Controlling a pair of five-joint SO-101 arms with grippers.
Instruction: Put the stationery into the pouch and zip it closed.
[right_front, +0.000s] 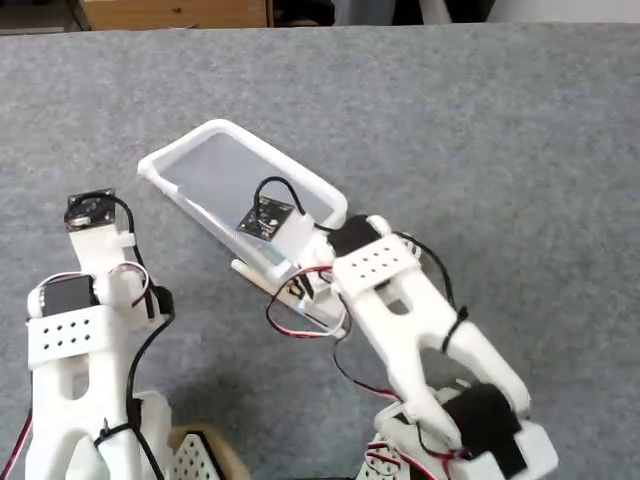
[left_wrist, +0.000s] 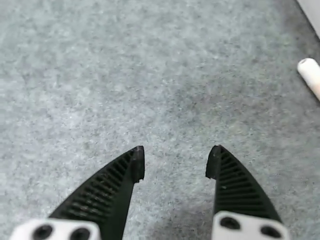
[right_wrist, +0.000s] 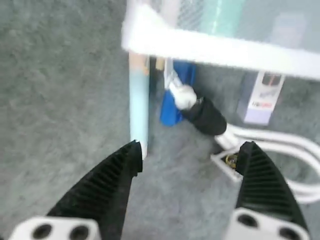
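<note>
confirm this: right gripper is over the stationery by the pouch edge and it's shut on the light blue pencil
Wrong on one point: the right gripper is over the stationery by the pouch edge, but it is open, not shut on the light blue pencil, which lies beside one fingertip. The right wrist view shows this.
</note>
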